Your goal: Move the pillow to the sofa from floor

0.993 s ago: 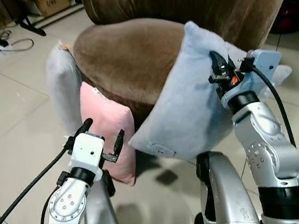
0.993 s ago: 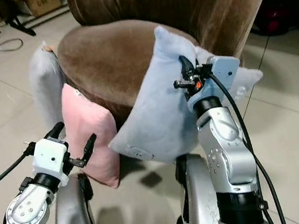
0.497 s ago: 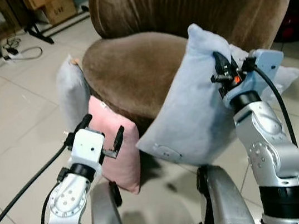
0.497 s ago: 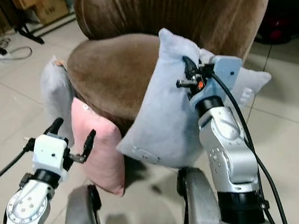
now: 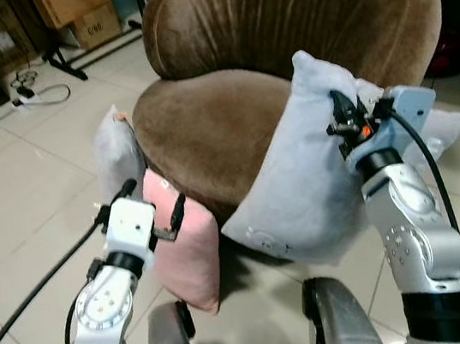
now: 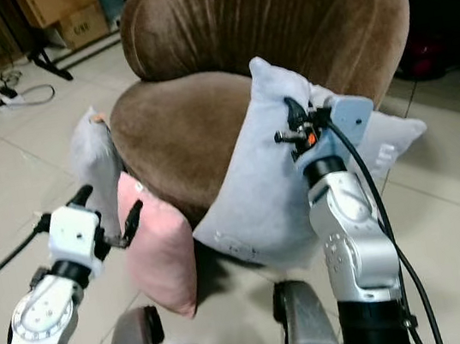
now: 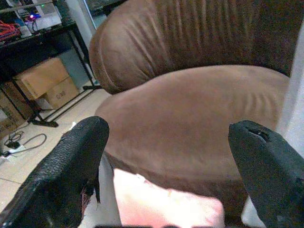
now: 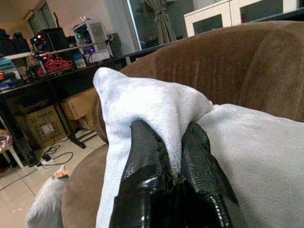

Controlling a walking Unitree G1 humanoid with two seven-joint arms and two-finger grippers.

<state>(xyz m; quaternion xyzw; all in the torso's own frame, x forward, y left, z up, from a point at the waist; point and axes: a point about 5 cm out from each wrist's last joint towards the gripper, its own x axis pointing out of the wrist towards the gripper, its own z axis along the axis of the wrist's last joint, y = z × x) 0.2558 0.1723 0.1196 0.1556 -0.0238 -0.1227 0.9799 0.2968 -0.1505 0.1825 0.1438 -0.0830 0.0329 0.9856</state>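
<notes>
My right gripper [image 5: 341,112] is shut on the top corner of a light blue pillow [image 5: 301,183], pinching the cloth [image 8: 156,111] between its black fingers. The pillow hangs lifted, leaning against the front right edge of the brown sofa seat [image 5: 207,132]. My left gripper [image 5: 153,208] stands open and holds nothing, just in front of a pink pillow [image 5: 192,251] that leans upright against the sofa's base. Its two black fingers [image 7: 71,166] frame the sofa seat [image 7: 190,114] in the left wrist view.
A grey pillow [image 5: 116,150] stands on the floor at the sofa's left side. Another pale pillow [image 5: 448,122] lies behind my right arm. Cardboard boxes [image 5: 76,9], a stand and cables [image 5: 36,88] sit at the back left. Tiled floor [image 5: 14,230] spreads to the left.
The camera has risen and pulled back, so more of the sofa back shows. My right gripper has carried the blue pillow slightly higher against the seat. The left gripper stays open.
</notes>
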